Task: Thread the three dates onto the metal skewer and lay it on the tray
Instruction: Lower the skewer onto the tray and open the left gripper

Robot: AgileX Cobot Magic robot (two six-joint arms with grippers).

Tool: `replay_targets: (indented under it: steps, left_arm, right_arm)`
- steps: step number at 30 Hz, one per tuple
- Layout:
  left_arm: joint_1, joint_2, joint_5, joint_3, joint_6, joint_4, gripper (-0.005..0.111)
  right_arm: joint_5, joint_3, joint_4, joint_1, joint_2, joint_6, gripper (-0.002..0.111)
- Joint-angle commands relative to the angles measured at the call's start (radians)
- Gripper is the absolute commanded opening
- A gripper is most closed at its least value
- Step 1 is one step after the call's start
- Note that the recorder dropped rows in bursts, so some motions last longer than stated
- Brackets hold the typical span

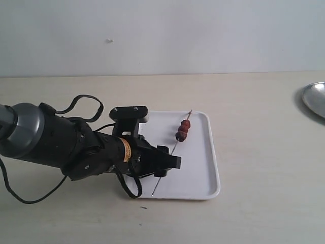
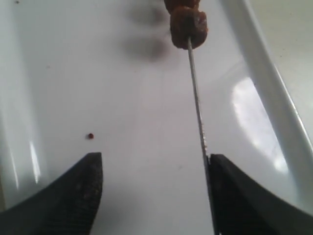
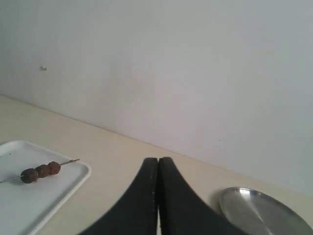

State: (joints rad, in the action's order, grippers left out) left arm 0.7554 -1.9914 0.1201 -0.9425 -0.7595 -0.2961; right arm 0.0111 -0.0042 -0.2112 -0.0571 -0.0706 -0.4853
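Three dates (image 1: 183, 129) packed close together on the metal skewer (image 1: 169, 158), in the middle of the exterior frame. Laid slantwise on the white tray (image 1: 205, 175), so probably done with threading. Left hand (image 2: 154, 169) low over the tray's lower-left end, fingers (image 2: 73, 196) spread wide apart, gripping nothing. Rod just beside one finger, maybe touching, hard to tell. Right hand (image 3: 158, 169) pressed together, empty, well apart from the tray over the tabletop (image 1: 254, 96), likely kept out of the way.

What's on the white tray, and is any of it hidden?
The metal skewer lies on the tray, the three dates threaded near one end, a small red speck beside it. The left gripper, fingers open, hides the tray's near-left corner.
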Motion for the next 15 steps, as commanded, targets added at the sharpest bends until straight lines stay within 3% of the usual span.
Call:
replay_targets:
  steps: [1,15]
  left_arm:
    - [0.004,0.046,-0.041,-0.003,-0.001,-0.016,0.062]
    - [0.01,0.112,-0.012,0.004,0.001,-0.066,0.058]
  right_arm:
    - [-0.003,0.004,-0.002,-0.002,0.005,-0.001,0.0]
    - [-0.003,0.004,-0.002,-0.002,0.005,-0.001,0.0]
